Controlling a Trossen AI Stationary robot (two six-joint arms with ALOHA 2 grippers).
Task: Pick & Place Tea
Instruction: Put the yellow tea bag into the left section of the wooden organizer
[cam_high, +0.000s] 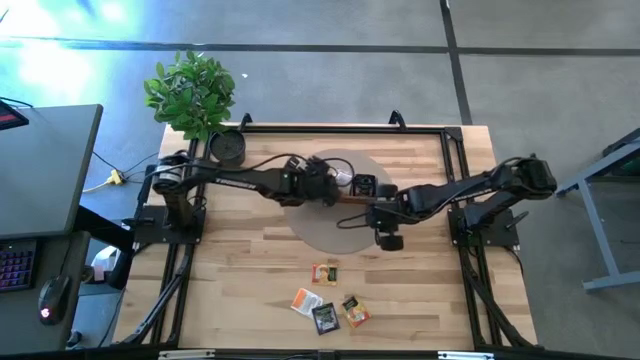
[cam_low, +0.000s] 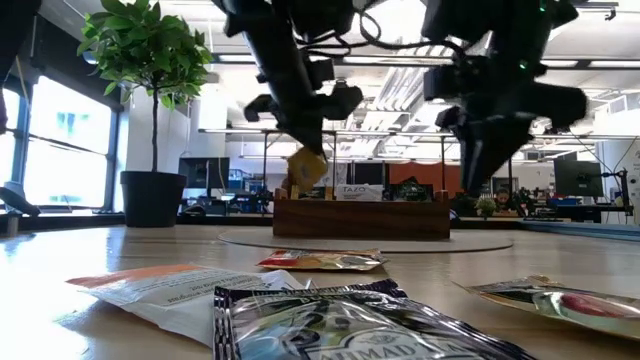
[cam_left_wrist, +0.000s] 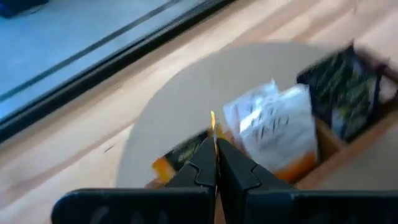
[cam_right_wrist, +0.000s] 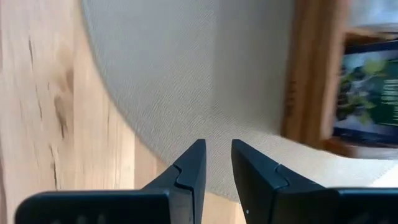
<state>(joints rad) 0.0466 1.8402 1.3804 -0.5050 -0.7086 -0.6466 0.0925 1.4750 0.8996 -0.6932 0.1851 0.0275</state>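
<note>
My left gripper (cam_low: 303, 152) hangs above the long wooden tray's (cam_low: 360, 220) left end, shut on a yellow tea packet (cam_low: 306, 168). The tray stands on a round grey mat (cam_high: 320, 225) and holds a white-and-orange packet (cam_left_wrist: 273, 127) and black packets (cam_left_wrist: 342, 87). My right gripper (cam_right_wrist: 217, 149) points down over the mat's near edge beside the tray's wall (cam_right_wrist: 301, 74), open with nothing between its fingers. Several more tea packets (cam_high: 326, 300) lie flat on the table near its front edge. My left gripper pinches the yellow packet between its two fingers; in the left wrist view the packet shows edge-on as a thin yellow line (cam_left_wrist: 212, 124) sticking out past the fingertips. The fingers slant down from the table's left. The packet hangs tilted below them, clear of the tray.
A potted plant (cam_high: 195, 95) in a dark pot (cam_high: 227, 147) stands at the table's far left corner. A black frame (cam_high: 455, 150) runs along the table's edges. Bare wood lies between the mat and the loose packets.
</note>
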